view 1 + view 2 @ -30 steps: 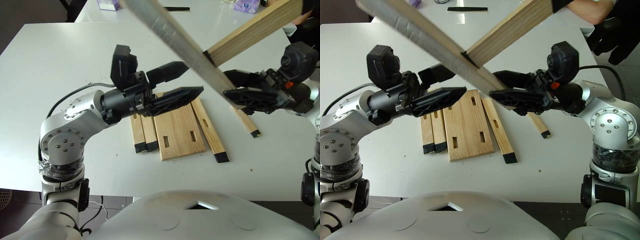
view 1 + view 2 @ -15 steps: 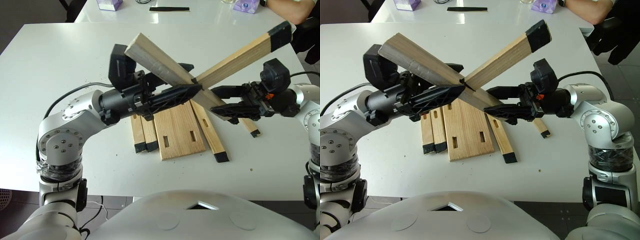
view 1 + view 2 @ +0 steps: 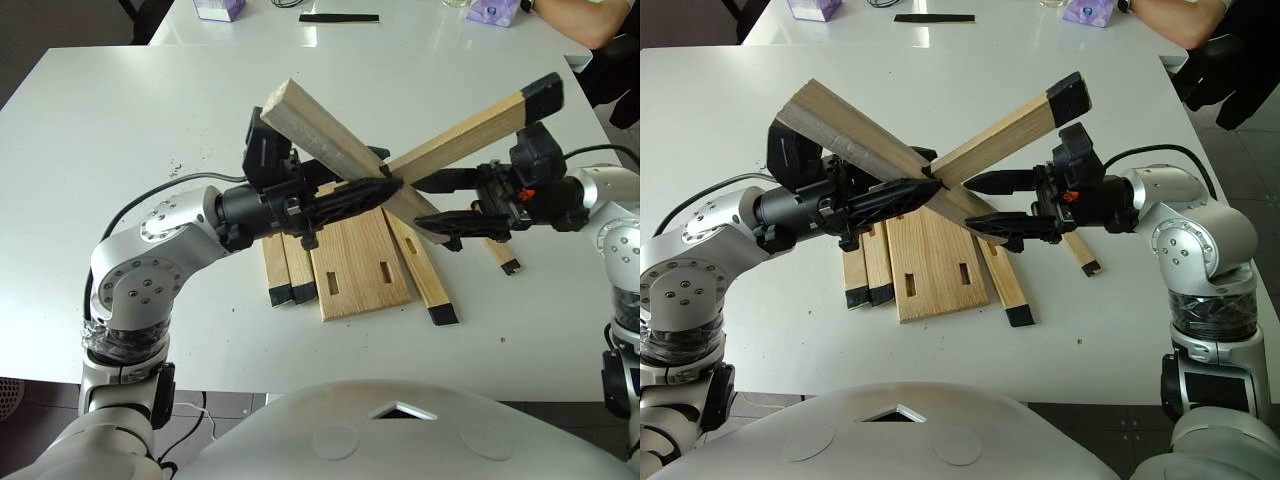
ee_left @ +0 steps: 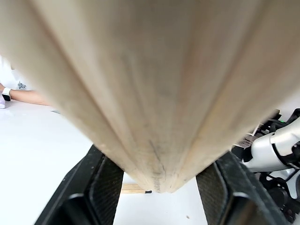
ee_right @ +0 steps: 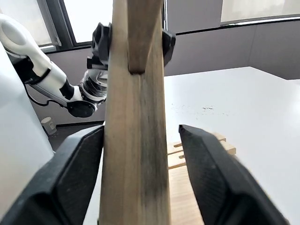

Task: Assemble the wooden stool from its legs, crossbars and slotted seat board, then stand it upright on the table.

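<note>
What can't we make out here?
- Head views: left pincer covers where the crossed legs meet, so the joint's fit is hidden.
- Head views: seat board's far end lies under those legs.
- Head views: right pincer covers most of one loose leg.
- Left wrist view: the legs block most of the table.

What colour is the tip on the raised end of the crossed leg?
Black tip; clearest in the right eye view.

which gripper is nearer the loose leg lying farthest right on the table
Right. The right gripper hovers above the loose leg; the left gripper is over the seat board, farther left.
</note>
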Robot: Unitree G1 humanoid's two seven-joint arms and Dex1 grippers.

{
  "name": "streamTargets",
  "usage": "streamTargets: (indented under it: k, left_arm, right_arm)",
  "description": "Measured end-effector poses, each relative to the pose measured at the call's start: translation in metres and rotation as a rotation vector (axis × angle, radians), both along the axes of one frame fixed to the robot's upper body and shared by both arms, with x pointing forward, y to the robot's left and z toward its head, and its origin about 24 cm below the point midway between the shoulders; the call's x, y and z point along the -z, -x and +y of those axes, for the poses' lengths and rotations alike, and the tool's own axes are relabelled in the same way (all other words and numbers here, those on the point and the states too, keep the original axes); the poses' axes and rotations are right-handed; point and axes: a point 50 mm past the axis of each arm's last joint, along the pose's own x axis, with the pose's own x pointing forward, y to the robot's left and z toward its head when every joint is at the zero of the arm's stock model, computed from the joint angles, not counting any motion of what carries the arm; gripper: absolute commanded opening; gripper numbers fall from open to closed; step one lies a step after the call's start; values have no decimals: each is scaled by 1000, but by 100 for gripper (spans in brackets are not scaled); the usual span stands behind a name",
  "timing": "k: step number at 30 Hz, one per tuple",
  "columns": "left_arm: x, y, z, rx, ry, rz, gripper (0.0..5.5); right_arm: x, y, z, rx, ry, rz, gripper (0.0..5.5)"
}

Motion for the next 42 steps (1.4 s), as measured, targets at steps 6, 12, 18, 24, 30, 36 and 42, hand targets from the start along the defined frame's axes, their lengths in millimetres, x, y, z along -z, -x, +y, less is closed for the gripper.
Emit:
streamTargets:
  k: [6, 12, 18, 24, 30, 36, 42]
  left_arm:
    - [-18, 2, 29, -113, -35, -107, 208]
    - [7, 41, 52, -80, -386, -87, 208]
    - [12, 63, 57, -56, -504, -88, 208]
    - [22, 59, 58, -69, -559, -103, 208]
    - [32, 54, 62, -58, -597, -135, 208]
    - [33, 52, 60, -85, -583, -139, 208]
    - [35, 59, 56, -73, -533, -78, 208]
  right_arm:
    - [33, -1, -29, 164, 101, 60, 285]
    - [45, 4, -66, 359, 158, 89, 285]
    - [49, 17, -72, 443, 161, 92, 285]
    - [55, 23, -67, 472, 145, 103, 285]
    - [58, 22, -65, 491, 158, 103, 285]
    - [58, 21, -64, 481, 163, 105, 285]
    - [56, 20, -63, 471, 164, 96, 285]
